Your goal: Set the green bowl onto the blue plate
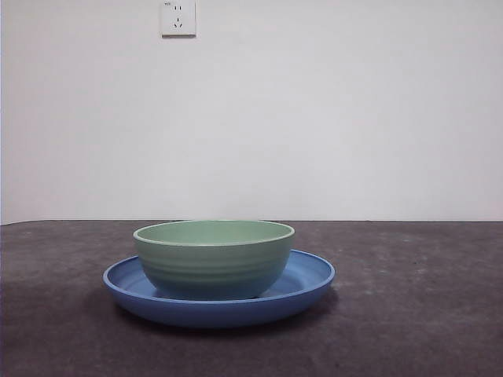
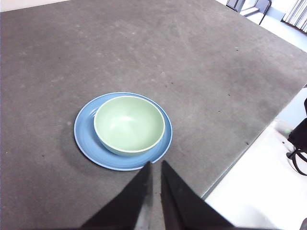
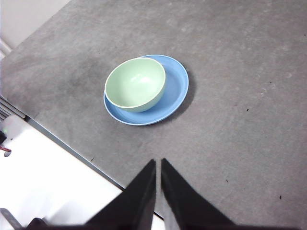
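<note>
Two items are seen on the bench [image 1: 424, 314]: the green bowl [image 1: 214, 258] is seated upright inside the blue plate [image 1: 310, 276], off centre, so that a wider band of bare plate is exposed on one side. Open, unobstructed dark surface is presented all around the plate, and the bench edge is seen well apart from it in both wrist views. Behind the bench, a white wall with a socket [image 1: 178, 17] is visible. The left gripper [image 2: 156, 165] is held clear above the bench well away from the plate, its fingers pressed almost together and nothing held. The right gripper [image 3: 158, 163] is likewise raised, well apart from the plate, fingers nearly closed and empty. Neither arm is shown in the front view.
</note>
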Controlling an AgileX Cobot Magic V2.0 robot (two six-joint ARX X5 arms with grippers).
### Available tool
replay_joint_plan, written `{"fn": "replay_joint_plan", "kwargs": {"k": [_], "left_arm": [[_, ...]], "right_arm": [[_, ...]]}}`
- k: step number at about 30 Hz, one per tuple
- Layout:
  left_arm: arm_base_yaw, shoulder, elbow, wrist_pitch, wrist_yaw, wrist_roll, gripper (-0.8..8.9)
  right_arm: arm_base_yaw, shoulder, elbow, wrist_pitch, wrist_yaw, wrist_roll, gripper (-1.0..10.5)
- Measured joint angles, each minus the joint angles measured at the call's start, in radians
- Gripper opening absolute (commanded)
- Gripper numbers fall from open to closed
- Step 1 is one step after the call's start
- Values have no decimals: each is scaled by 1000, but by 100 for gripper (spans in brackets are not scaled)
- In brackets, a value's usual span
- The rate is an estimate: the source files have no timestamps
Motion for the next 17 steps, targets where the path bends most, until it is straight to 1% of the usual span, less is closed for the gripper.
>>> {"fn": "replay_joint_plan", "kwargs": {"k": [3, 5, 8, 10, 13, 14, 15, 17], "left_arm": [[8, 0, -1, 2, 0, 0, 26], [43, 0, -9, 16, 2, 1, 27], [154, -3, -43, 77, 2, 13, 27], [238, -14, -90, 138, -16, 27, 27], [378, -45, -216, 301, -77, 34, 27], [418, -55, -261, 362, -82, 34, 27], [469, -71, -328, 454, -86, 34, 27], [530, -92, -420, 578, -93, 34, 27]], "right_arm": [[0, 0, 0, 0, 0, 0, 13], [0, 0, 0, 0, 0, 0, 13], [0, 0, 0, 0, 0, 0, 13], [0, 0, 0, 0, 0, 0, 13], [0, 0, 0, 0, 0, 0, 13], [0, 0, 0, 0, 0, 0, 13], [0, 0, 0, 0, 0, 0, 13], [0, 0, 0, 0, 0, 0, 13]]}}
